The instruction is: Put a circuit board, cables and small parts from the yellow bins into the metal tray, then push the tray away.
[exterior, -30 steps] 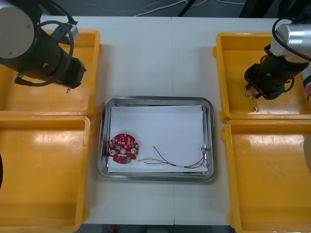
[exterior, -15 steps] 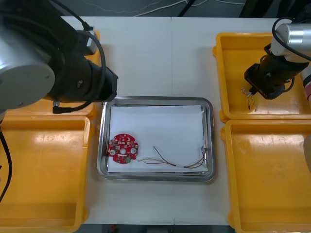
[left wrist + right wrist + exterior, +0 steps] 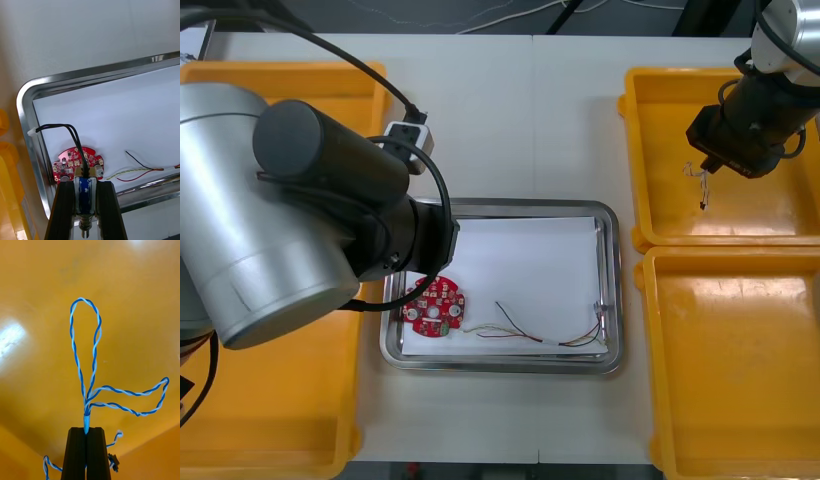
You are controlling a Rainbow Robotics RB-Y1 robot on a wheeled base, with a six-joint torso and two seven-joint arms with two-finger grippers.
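left gripper (image 3: 86,187), clamped on black-cabled part (image 3: 85,197), just swung over tray (image 3: 93,74), 9 o'clock side, drop due; right gripper (image 3: 86,431) pinches blue-white cable (image 3: 87,408)

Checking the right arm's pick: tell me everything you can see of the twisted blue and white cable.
The twisted blue and white cable is thin, two strands wound together and folded into loops: one straight out from the fingers, one bending aside. They meet at a pale blue sleeve, pinched in the right gripper, whose black fingers are shut on it. Loose ends trail beside the fingers, one with a small dark connector. It hangs over the far right yellow bin.
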